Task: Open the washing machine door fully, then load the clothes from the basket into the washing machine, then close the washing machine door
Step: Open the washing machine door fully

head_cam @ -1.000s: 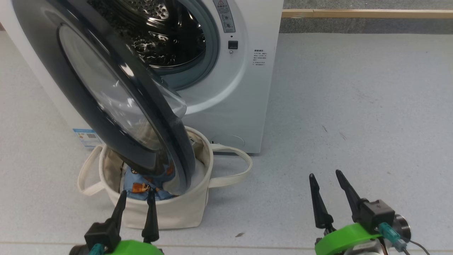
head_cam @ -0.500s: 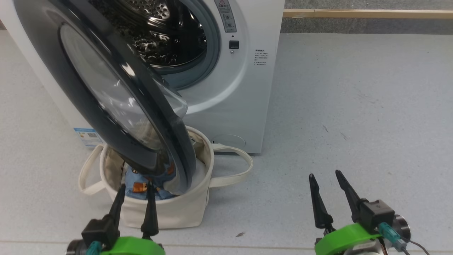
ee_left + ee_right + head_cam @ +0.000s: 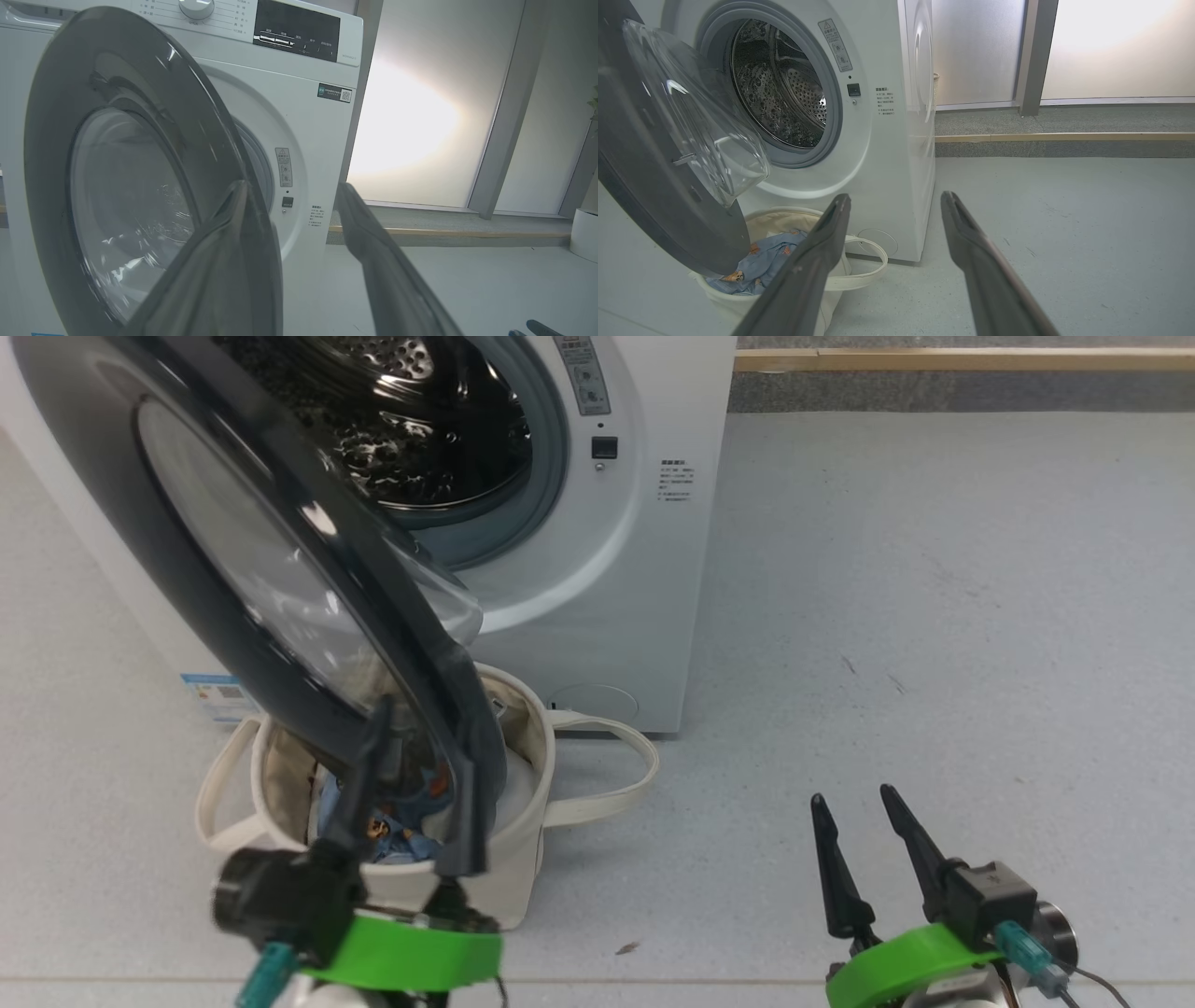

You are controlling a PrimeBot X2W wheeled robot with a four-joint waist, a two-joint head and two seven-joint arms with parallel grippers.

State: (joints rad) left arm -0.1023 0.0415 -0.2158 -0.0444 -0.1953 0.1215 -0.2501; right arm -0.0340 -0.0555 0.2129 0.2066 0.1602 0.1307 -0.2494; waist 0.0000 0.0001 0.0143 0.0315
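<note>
While the right gripper [image 3: 851, 795] sits at the lower right of the head view, fingers spread over bare floor [image 3: 934, 616] with nothing between them, the left gripper [image 3: 429, 719] is at the lower left. It's a bit blurry, its fingers also wide apart, raised in front of the bottom edge of the washing machine door [image 3: 233, 551]. In the left wrist view that door edge runs up between the two fingers, close against the left-hand one; can't tell if it's actually touching. Just behind the left gripper is the basket [image 3: 512, 868] on the floor, lower left of centre, with the clothes [image 3: 397, 829] bunched inside, blue with little bears. The door hangs partly open right over the basket, covering part of its mouth. Furthest back, upper left of the frame, is the washing machine [image 3: 616, 579], steel drum [image 3: 420, 429] open to view, basket just in front of its base.
</note>
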